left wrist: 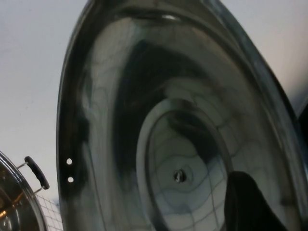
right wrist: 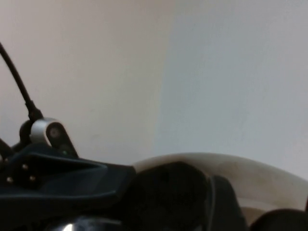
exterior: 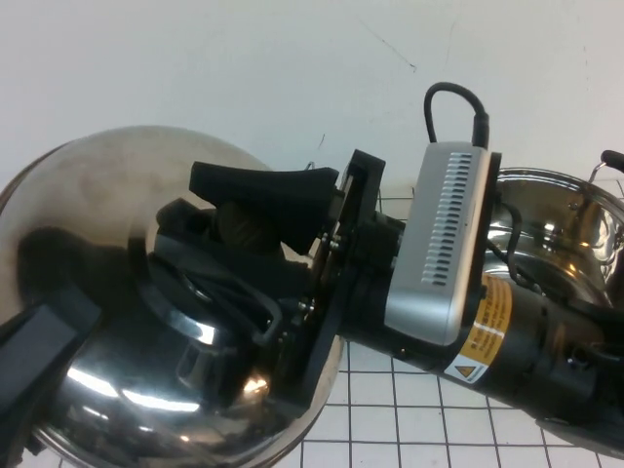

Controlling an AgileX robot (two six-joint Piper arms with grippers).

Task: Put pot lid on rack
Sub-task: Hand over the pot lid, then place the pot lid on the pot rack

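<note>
The pot lid (exterior: 88,224) is held up off the table at the left, tilted on edge with its dome toward the high camera. My right gripper (exterior: 234,232) reaches in from the right and is shut on the lid's black knob (exterior: 244,222), one finger above it and one below. My left gripper (exterior: 44,346) is at the lid's lower left rim, with one finger on the dome side. Its other finger (left wrist: 248,202) lies against the shiny underside of the lid (left wrist: 144,96). The lid's top edge (right wrist: 231,166) shows in the right wrist view. The rack is out of view.
The deep steel pot (exterior: 570,229) stands at the right behind my right arm. Its rim and black side handle (left wrist: 37,172) show in the left wrist view. A white mat with a grid (exterior: 409,405) covers the table below the arm. A pale wall is behind.
</note>
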